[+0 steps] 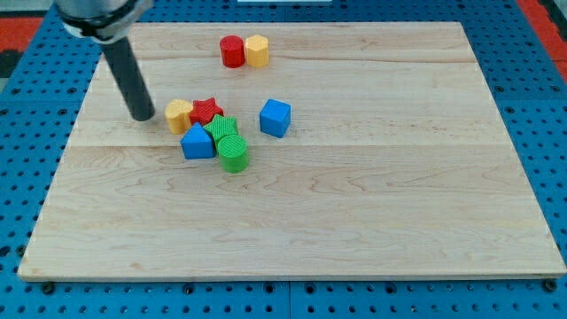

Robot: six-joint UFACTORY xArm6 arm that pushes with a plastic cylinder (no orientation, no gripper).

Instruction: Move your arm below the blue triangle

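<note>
The blue triangle lies left of the board's middle, in a tight cluster. My tip stands on the board to the upper left of it, just left of the yellow block, with a small gap between them. A red star sits above the triangle. A green block and a green cylinder sit at the triangle's right. A blue cube stands apart, further right.
A red cylinder and a yellow block stand side by side near the view's top. The wooden board lies on a blue perforated table.
</note>
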